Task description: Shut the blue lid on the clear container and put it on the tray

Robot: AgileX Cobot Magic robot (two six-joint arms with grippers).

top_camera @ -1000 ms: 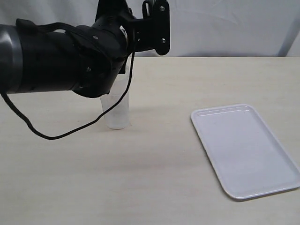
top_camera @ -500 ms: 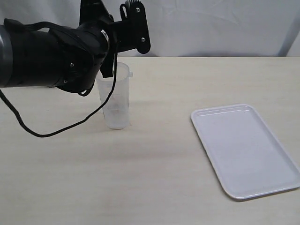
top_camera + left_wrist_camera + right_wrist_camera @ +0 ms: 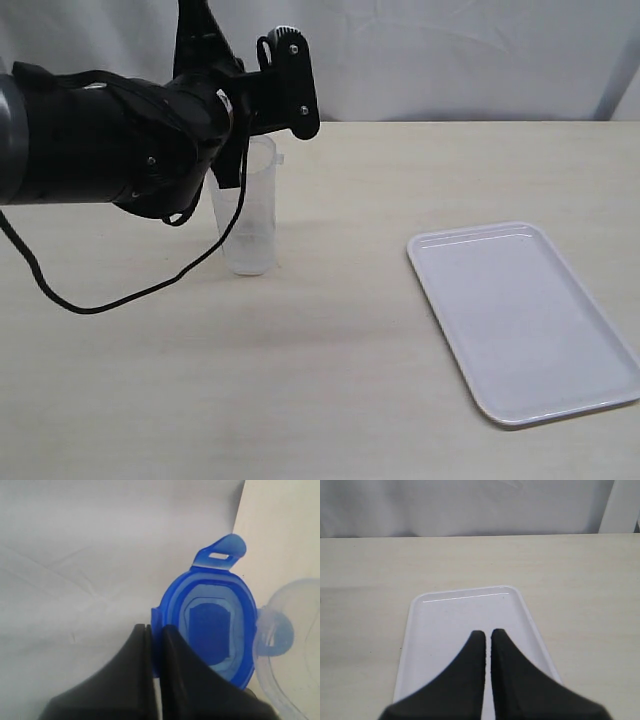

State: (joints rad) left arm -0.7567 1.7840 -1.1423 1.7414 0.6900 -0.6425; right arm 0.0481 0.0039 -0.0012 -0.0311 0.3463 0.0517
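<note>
One white tray (image 3: 520, 330) lies at the lower right. The right claw (image 3: 485, 632) hangs over it, squeezed narrow and empty. One clear container (image 3: 250, 235) stands upright, left of the middle. By its rim, the left claw (image 3: 155, 632) pinches one blue lid (image 3: 212, 630).

Blue, black and white are showing against pale beige.
The lid (image 3: 215, 630) is showing bright blue, with a lighter blue ring around a darker blue centre. The container (image 3: 250, 225) is looking clear and faintly milky. The tray (image 3: 520, 320) is gleaming plain white on a pale beige tabletop (image 3: 330, 380) showing faint grain. The left end effector (image 3: 154, 630), right end effector (image 3: 488, 635) and cable (image 3: 130, 290) are showing black.
</note>
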